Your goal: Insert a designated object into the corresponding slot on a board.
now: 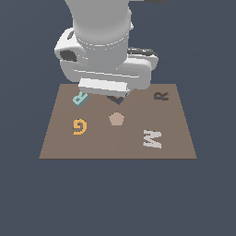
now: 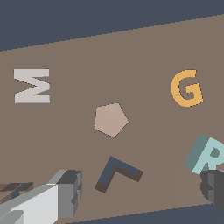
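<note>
Exterior view: teal R piece [image 1: 79,97] flat on board [image 1: 55,143], about 10 o'clock from pentagon [image 1: 117,119]; dark R slot [image 1: 161,96] at 2 o'clock.

Wrist view: my tool [image 2: 140,188] spread wide, empty. R [image 2: 205,155] looks light, rigid; I'd pinch its straight edges.

The arm [image 1: 103,41] is glossy white with rounded casings, dark joint insets, and grey-black fingers [image 2: 70,192].
</note>
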Motion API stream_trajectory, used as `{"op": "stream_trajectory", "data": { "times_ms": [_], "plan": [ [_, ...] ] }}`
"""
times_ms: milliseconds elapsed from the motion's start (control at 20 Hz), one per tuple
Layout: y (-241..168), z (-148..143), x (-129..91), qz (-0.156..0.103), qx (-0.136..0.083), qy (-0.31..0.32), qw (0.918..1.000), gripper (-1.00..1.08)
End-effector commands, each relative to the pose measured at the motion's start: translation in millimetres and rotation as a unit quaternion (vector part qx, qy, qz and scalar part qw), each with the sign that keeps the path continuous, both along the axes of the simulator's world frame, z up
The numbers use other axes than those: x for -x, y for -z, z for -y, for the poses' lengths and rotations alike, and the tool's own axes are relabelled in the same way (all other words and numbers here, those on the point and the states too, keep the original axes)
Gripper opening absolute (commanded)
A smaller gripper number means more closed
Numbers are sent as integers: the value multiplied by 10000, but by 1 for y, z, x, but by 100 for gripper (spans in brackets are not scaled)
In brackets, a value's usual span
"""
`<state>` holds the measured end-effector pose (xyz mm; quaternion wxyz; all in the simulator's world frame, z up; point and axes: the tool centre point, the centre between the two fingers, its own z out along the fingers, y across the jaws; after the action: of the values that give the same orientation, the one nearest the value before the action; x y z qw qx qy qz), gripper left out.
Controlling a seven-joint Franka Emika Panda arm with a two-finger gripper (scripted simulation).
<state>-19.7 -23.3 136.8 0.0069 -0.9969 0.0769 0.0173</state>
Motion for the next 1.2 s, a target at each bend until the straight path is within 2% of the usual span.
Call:
{"op": "stream_trajectory", "data": {
  "times_ms": [0,200,550,850,1150],
  "plan": [
    [12,19,3,17,22,317,9995,100],
    [37,56,14,61,63,976,9952,100],
    [73,106,37,124,114,1915,9813,100],
    [88,124,48,147,128,2276,9736,100],
    [87,123,48,146,120,2259,9740,100]
  ]
}}
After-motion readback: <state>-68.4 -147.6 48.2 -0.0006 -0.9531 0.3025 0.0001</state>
